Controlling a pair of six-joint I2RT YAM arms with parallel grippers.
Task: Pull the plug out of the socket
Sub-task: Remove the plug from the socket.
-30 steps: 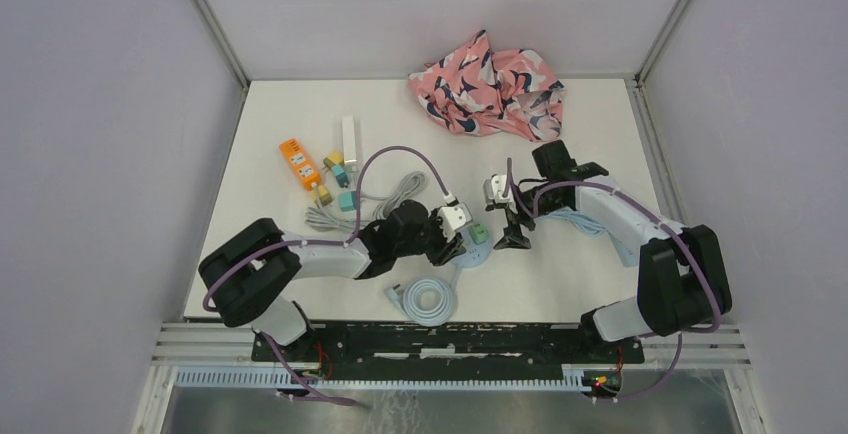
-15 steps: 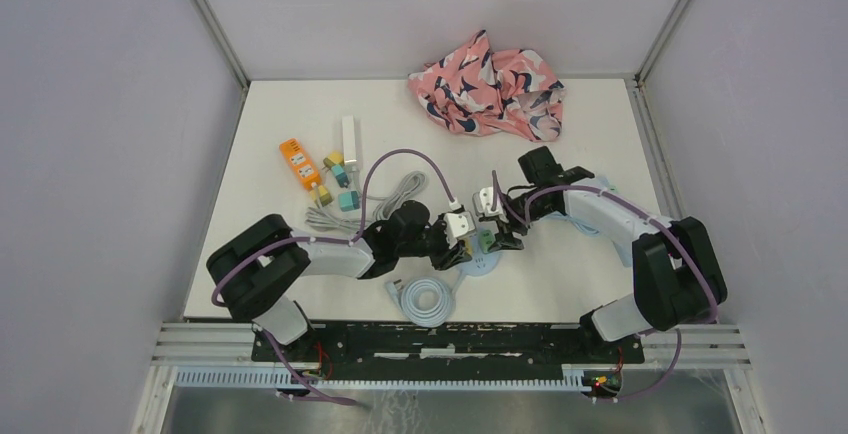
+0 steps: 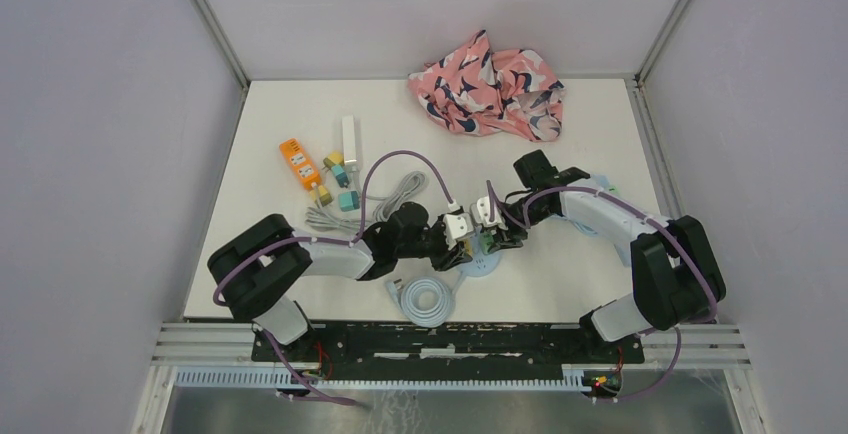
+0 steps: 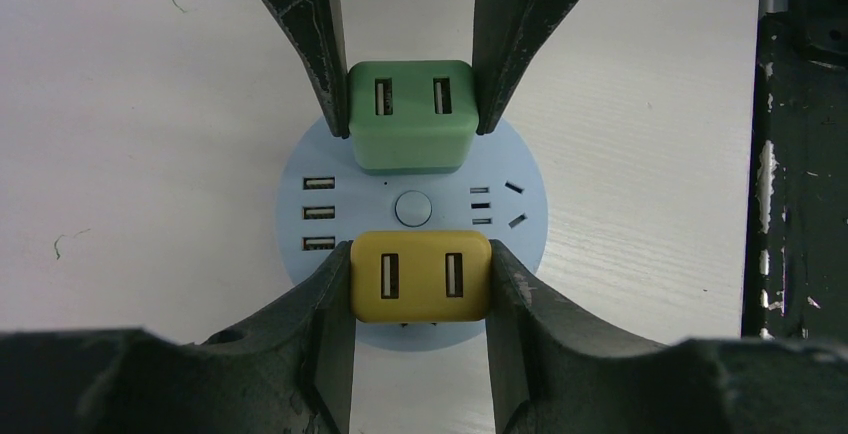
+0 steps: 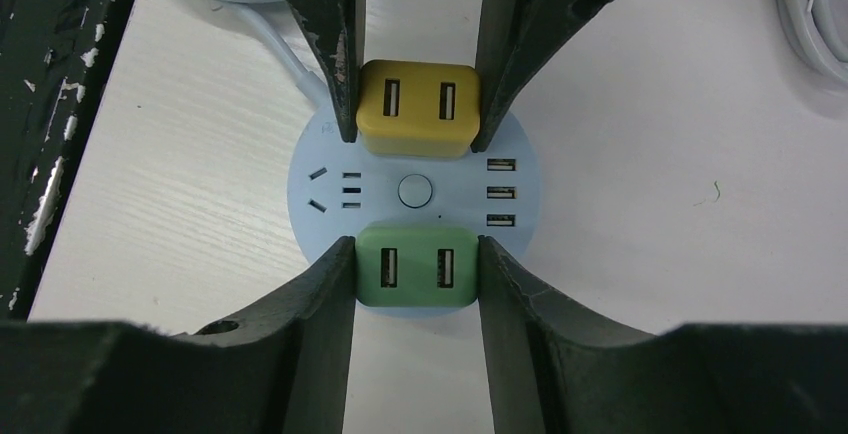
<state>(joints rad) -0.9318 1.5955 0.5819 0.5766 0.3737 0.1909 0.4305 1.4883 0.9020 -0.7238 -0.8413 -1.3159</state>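
Left wrist view is looking straight down on the round blue socket hub (image 4: pixel 520 239), which is lying flat on the white table (image 4: pixel 150 104) just ahead of the two arm bases. Two square plugs are sitting in it on opposite sides of its centre button, a yellow plug (image 4: pixel 420 276) and a green plug (image 4: pixel 411 114), and both appear to be fully seated. The left gripper (image 4: pixel 419 266) is clamping the yellow plug, its fingers pressing on the two side faces. The right gripper (image 5: pixel 415 252) is gripping the green plug the same way, with no gap showing at either pad (the right wrist view is giving the mirror of this). A coiled white cable (image 3: pixel 427 299) is lying just beside the hub on the near side, and a pink cloth (image 3: pixel 490 84) is sitting well apart at the far edge.

Nothing is pinning the hub itself, so the risk lies there. If both arms are lifting together, the hub is likely to ride up with them and neither plug will come free. If one arm is bracing while the other is pulling, the brace is acting off-centre, so the hub may tip and the prongs may bind. The plugs' smooth sides could also let the fingers slide off.
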